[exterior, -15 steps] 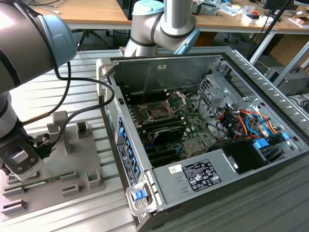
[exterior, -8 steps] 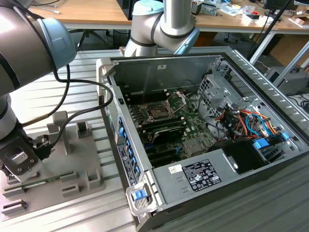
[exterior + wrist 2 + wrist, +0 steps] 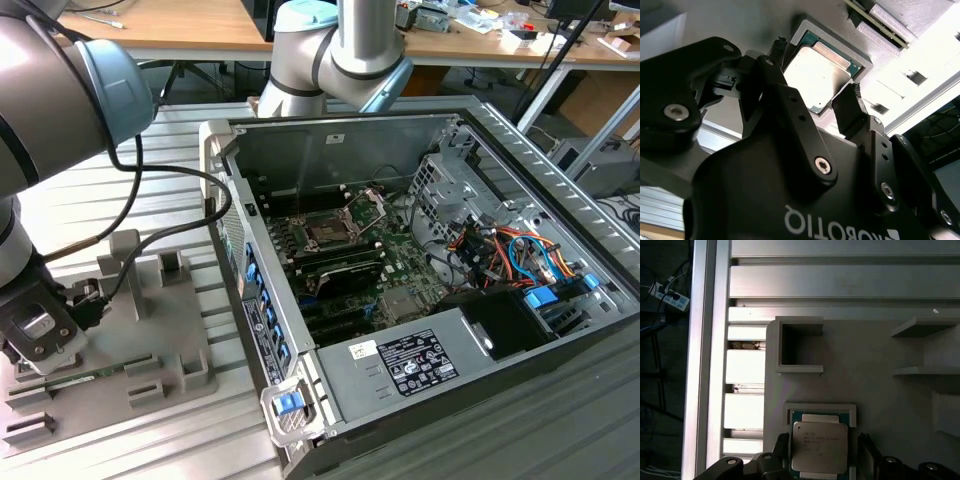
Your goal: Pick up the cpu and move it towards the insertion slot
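The cpu (image 3: 820, 449), a flat square chip with a silvery top, lies in a shallow grey pocket (image 3: 820, 408) of a grey fixture plate (image 3: 160, 300). My gripper (image 3: 823, 445) stands open over it, one dark finger (image 3: 782, 446) on either side of the chip, each a little off its edge. In the second wrist view the cpu (image 3: 815, 75) shows between the same two fingertips (image 3: 851, 100) of the gripper (image 3: 816, 72). In the exterior view my gripper (image 3: 40, 330) hangs low over the plate at that view's left. The insertion slot (image 3: 328, 232), framed in silver, sits inside the open computer case.
The open computer case (image 3: 330, 130) fills the exterior view's middle and right, with cables (image 3: 510, 255) and a drive cage (image 3: 440, 180) inside. The fixture plate carries raised grey blocks (image 3: 165, 265) and a green memory stick (image 3: 95, 375). Ribbed aluminium table (image 3: 840, 280) lies around it.
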Available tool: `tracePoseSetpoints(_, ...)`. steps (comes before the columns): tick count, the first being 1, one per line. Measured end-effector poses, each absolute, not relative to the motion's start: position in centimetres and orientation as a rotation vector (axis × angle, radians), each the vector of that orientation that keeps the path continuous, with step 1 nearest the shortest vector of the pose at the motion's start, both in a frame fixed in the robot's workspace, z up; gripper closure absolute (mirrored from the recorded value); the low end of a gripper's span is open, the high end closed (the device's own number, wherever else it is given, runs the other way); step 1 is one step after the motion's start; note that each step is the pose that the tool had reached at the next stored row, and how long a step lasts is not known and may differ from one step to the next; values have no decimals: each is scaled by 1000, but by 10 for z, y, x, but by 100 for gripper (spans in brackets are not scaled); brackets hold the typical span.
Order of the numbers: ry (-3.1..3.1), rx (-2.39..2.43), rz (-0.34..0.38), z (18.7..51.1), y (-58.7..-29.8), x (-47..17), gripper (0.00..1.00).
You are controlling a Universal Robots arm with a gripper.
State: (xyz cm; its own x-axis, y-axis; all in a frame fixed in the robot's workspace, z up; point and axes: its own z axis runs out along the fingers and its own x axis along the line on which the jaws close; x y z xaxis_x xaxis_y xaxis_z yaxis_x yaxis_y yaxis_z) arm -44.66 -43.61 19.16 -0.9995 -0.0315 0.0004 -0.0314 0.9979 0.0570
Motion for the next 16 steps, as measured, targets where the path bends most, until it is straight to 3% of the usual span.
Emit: tracePoseSetpoints(16, -3138, 66, -89, 187, -433, -449, 34)
